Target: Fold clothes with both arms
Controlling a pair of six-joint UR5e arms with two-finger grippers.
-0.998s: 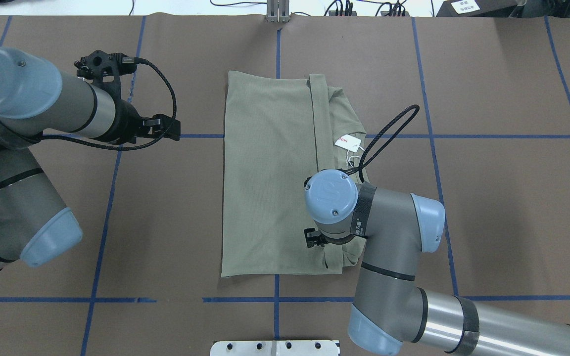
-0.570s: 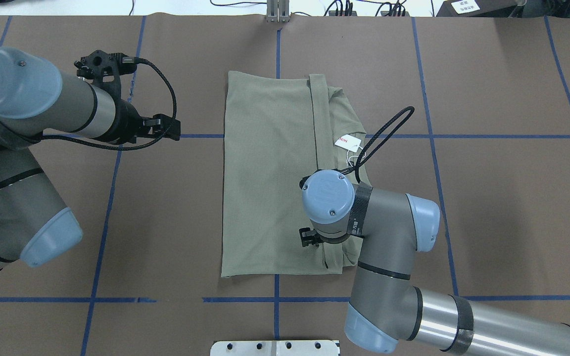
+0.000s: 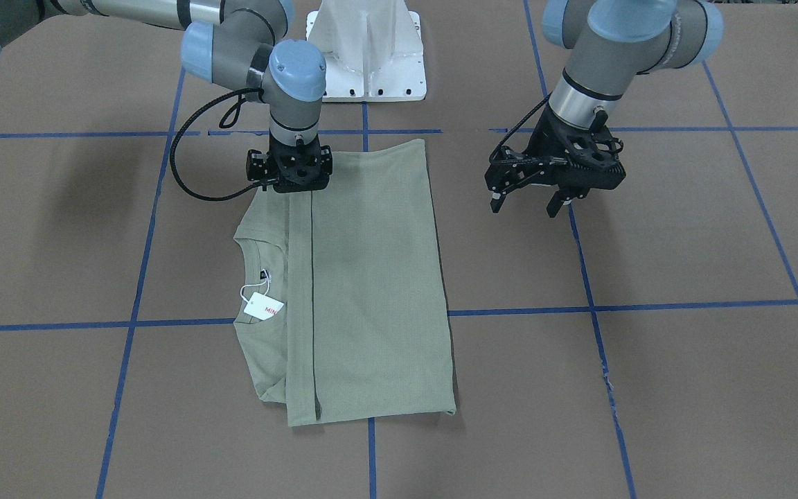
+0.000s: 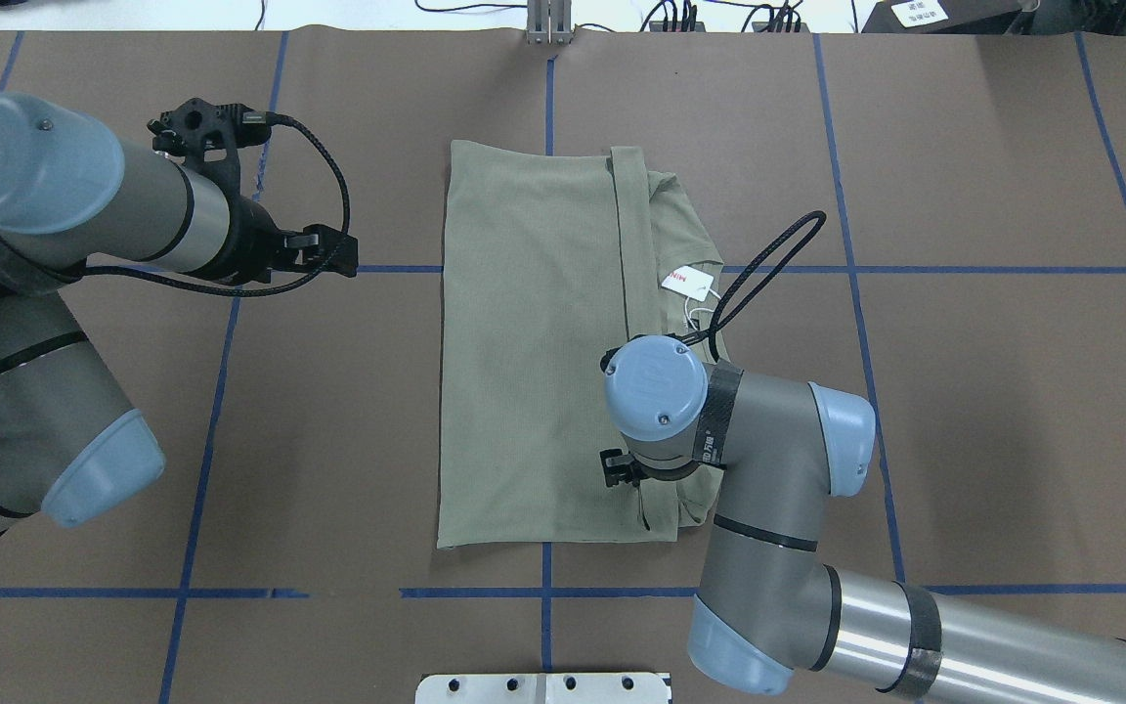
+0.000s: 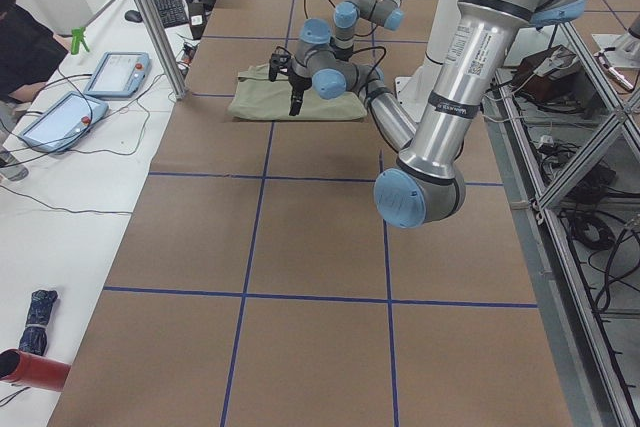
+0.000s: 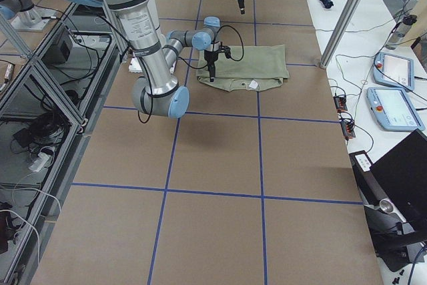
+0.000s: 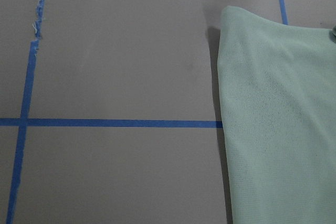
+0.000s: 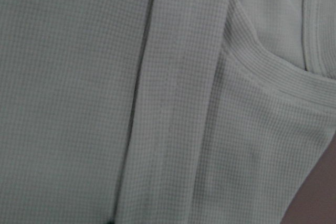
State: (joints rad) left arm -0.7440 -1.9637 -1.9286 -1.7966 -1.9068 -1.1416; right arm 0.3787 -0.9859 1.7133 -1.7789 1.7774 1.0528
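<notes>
The clothes are one sage-green shirt (image 4: 524, 342) lying folded into a long rectangle at the table's middle, with a sleeve strip laid over it. Its round neck and white hang tag (image 3: 264, 306) show on the robot's right side. My right gripper (image 3: 291, 188) points straight down onto the shirt's edge nearest the robot, and its fingers are hidden under the wrist, so I cannot tell its state. The right wrist view is filled with knit cloth (image 8: 79, 77) at close range. My left gripper (image 3: 525, 204) hangs open above bare table, beside the shirt's (image 7: 278, 119) left edge and apart from it.
Blue tape lines (image 4: 856, 269) cross the brown table cover. The white pedestal base (image 3: 368, 48) stands at the robot's side. A metal post (image 4: 548, 24) is at the far edge. Tablets (image 5: 115, 72) and cables lie on the operators' desk, where a person (image 5: 20, 47) sits.
The right wrist has stayed about where it was. The left arm and the shirt have stayed put.
</notes>
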